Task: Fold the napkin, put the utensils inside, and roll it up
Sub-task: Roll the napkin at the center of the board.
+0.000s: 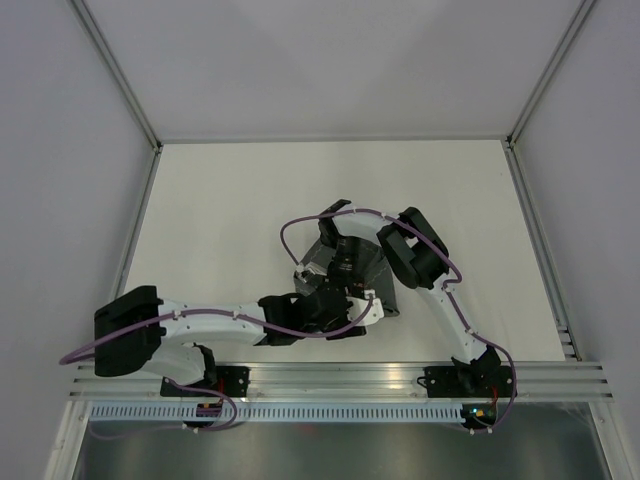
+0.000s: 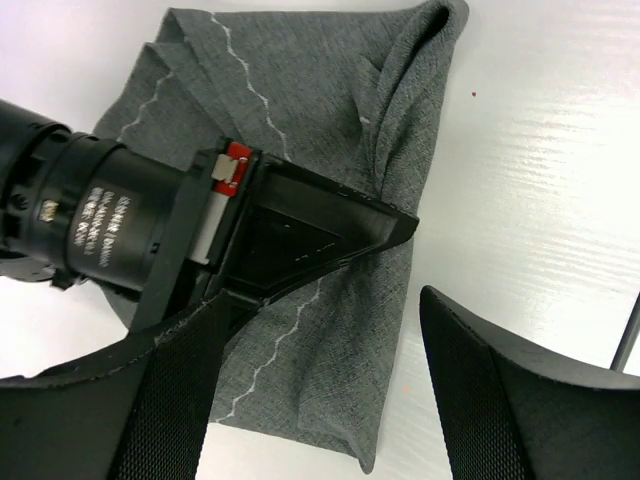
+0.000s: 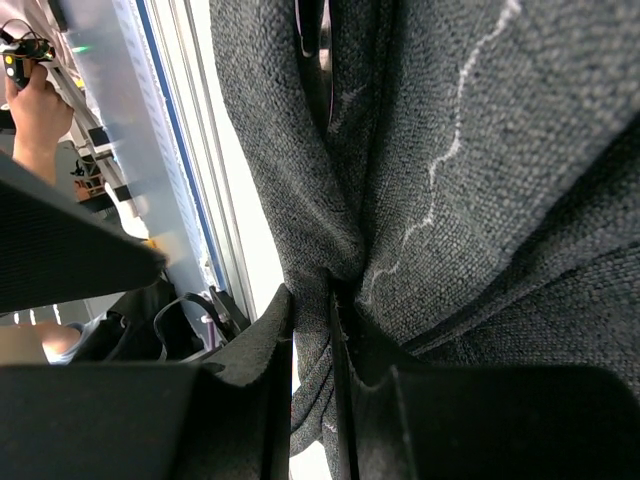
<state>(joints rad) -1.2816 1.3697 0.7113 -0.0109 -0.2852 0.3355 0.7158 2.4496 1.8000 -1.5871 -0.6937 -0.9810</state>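
Observation:
The dark grey napkin (image 2: 330,100) lies folded on the white table, its light stitched hem showing. In the top view most of it is under the two arms, with a part (image 1: 388,290) showing at the right. My right gripper (image 3: 312,300) is shut on a bunched fold of the napkin (image 3: 480,150); it also shows in the left wrist view (image 2: 390,232), pressed onto the cloth. My left gripper (image 2: 322,305) is open just above the napkin's near corner, its fingers on either side of it and holding nothing. The fork is hidden.
The two wrists crowd together over the table's middle (image 1: 340,285). Purple cables loop over both arms (image 1: 300,225). The aluminium rail (image 1: 340,375) runs along the near edge. White walls stand on three sides of the table (image 1: 250,200).

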